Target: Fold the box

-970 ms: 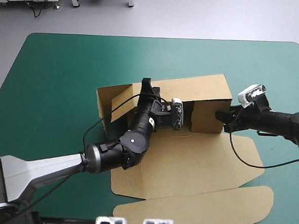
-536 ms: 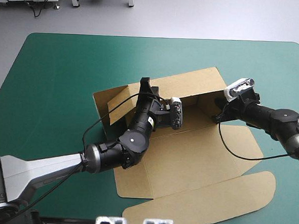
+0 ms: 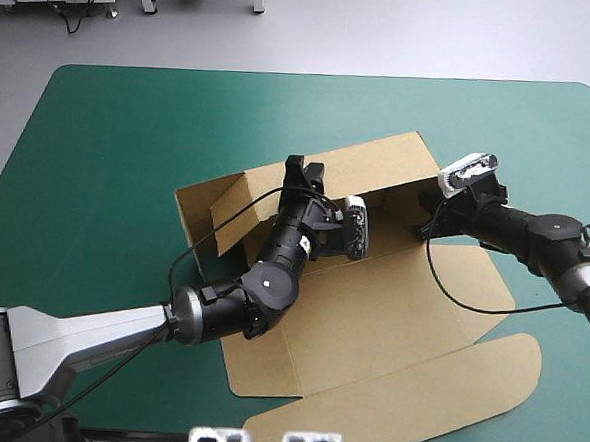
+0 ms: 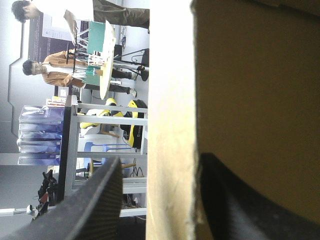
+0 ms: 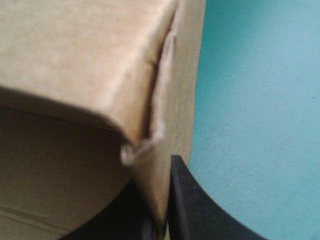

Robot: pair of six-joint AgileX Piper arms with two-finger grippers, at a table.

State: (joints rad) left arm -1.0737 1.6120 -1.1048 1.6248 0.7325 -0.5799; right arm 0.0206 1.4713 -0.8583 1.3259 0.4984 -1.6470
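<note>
Mid-table on the teal-green cover [image 3: 108, 170], high view: the brown box [image 3: 369, 316] is part-built, with rear wall up, end walls half raised, front panel and lid flat toward the near edge, and nothing inside. The left gripper [image 3: 306, 172] is at the rear wall and the right gripper [image 3: 423, 225] at the right end wall. Left wrist view: its fingers [image 4: 90, 210] stand apart astride a raised board edge, unclamped. Right wrist view: fingers [image 5: 187, 200] pinch the corner wall, all but closed on the board; tucking looks left to do.
</note>
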